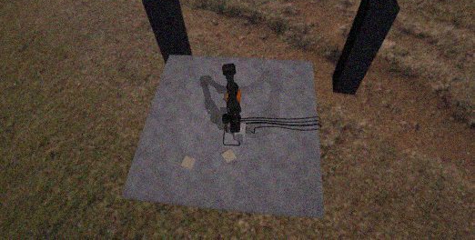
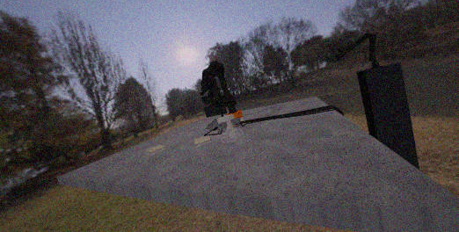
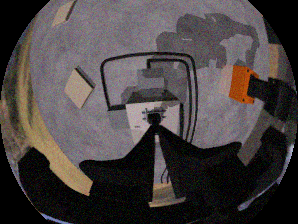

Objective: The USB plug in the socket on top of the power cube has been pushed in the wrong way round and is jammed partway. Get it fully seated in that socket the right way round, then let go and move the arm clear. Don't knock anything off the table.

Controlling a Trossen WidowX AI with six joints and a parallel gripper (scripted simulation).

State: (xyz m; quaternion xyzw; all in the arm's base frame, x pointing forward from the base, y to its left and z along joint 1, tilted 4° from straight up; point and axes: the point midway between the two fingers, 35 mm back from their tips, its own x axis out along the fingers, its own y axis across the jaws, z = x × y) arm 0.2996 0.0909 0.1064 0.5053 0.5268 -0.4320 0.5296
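Two tiles (image 1: 228,155) near power cube (image 3: 154,115); jaws pinching USB plug (image 3: 154,119) (mid-table (image 1: 282,173), edges far).

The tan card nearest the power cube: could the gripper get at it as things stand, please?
Probably not yet: the gripper is shut on the USB plug over the power cube. The tan card lies uncovered beside it.

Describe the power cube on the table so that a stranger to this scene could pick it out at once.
Start at the grey table and follow the black cables inward from its right edge to the arm's gripper. The power cube is the small whitish block directly beneath it, unlike the two flat tan squares lying loose nearer the front.
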